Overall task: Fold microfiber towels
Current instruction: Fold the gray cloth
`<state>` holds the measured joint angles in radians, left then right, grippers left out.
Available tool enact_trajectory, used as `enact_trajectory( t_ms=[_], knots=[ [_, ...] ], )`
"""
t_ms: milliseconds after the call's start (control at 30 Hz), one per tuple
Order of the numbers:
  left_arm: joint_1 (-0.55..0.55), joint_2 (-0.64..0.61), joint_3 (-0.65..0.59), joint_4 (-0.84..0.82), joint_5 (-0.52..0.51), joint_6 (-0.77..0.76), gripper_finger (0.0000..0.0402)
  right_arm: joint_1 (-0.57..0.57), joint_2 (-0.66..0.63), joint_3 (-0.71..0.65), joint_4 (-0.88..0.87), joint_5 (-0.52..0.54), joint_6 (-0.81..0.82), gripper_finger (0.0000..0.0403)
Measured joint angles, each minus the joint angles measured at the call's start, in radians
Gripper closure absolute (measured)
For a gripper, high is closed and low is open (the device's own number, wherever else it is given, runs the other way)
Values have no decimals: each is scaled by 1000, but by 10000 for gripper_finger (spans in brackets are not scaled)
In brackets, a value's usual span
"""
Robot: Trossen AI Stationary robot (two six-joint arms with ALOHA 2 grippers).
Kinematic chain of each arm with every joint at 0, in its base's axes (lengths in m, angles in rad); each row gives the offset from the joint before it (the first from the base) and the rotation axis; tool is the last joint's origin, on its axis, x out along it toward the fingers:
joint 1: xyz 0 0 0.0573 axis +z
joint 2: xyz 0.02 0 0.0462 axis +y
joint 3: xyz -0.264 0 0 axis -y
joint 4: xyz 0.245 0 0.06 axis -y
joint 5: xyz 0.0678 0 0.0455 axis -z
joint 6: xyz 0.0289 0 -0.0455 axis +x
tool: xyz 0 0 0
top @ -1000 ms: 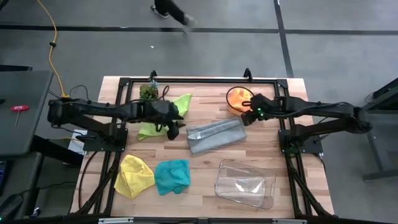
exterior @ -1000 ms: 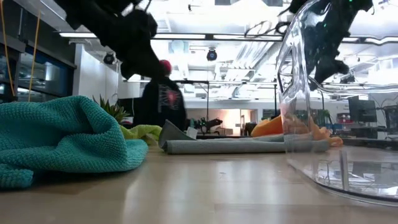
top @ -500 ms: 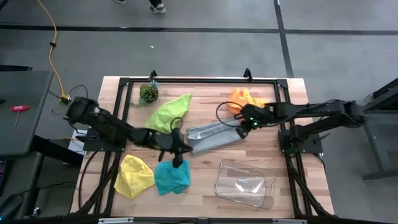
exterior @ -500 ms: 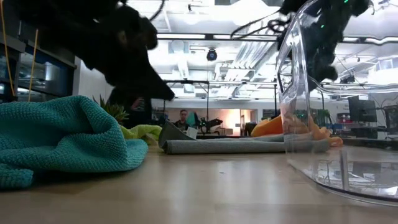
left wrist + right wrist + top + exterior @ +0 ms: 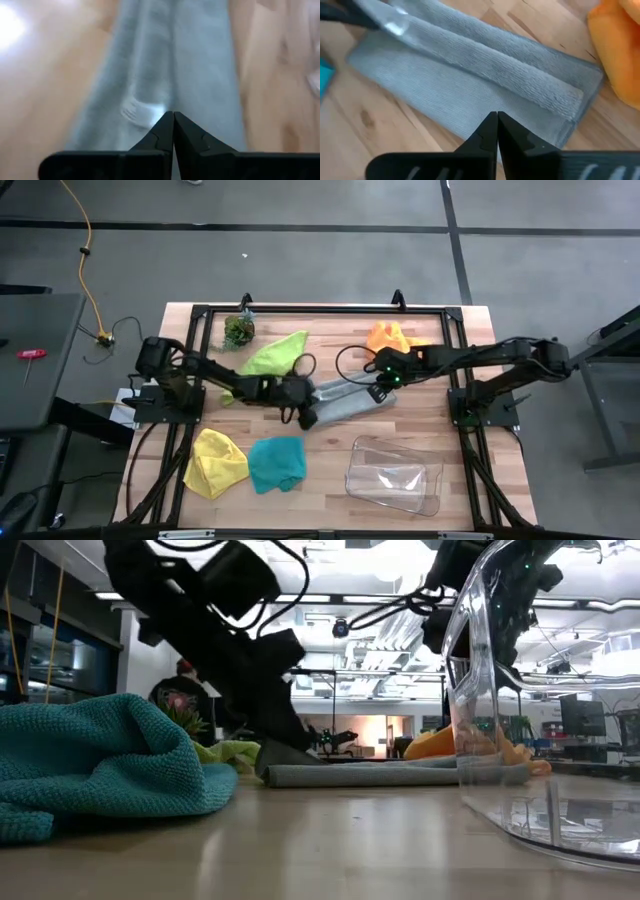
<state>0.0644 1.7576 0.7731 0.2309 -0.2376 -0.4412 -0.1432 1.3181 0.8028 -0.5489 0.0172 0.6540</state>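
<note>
A grey towel (image 5: 352,397), folded into a long strip, lies mid-table. My left gripper (image 5: 307,418) is shut with its tips at the strip's left end, beside a white label (image 5: 136,108). My right gripper (image 5: 381,389) is shut and hangs above the strip's right end (image 5: 570,107), clear of it in the low view. A lime green towel (image 5: 274,352) lies spread at the far left and an orange towel (image 5: 390,337) bunched at the far right. The yellow towel (image 5: 216,462) and teal towel (image 5: 276,463) lie crumpled near the front. My left gripper comes down slanting from the table's left onto the grey towel's left end (image 5: 150,112), where the cloth stands up a little (image 5: 272,748). The fingers are shut tip to tip. Whether any cloth is caught between them, I cannot tell.
A clear plastic tray (image 5: 394,476) sits at the front right, close in front of the low camera. A small leafy clump (image 5: 238,331) stands at the far left. A black frame (image 5: 320,308) runs round the tabletop. Bare wood shows between the grey towel and the front edge.
My left gripper has left the lime green towel, swung toward the near edge past the teal towel, and come down to the right at the grey towel's left end. My right gripper has moved from the orange towel toward the near edge and sunk over the grey towel's right end.
</note>
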Motion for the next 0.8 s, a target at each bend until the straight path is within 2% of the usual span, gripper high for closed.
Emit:
enact_trajectory(
  t_ms=[233, 400, 567, 667, 800],
  knots=[
    [122, -4, -2, -5, -38, 1, 401, 1, -39, 0, 9, -3, 20, 402],
    [151, -102, -2, 2, -42, 35, 401, 11, -51, 0, 62, -25, 14, 402],
    [142, -228, -3, 10, -9, 138, 402, 13, -22, 1, 47, -182, -35, 403],
    [104, -287, -4, 14, 46, 179, 402, 9, 20, 1, -30, -161, -63, 403],
    [37, -290, -7, 7, 50, 185, 402, -28, 96, 0, -69, -127, -112, 403]
  ],
)
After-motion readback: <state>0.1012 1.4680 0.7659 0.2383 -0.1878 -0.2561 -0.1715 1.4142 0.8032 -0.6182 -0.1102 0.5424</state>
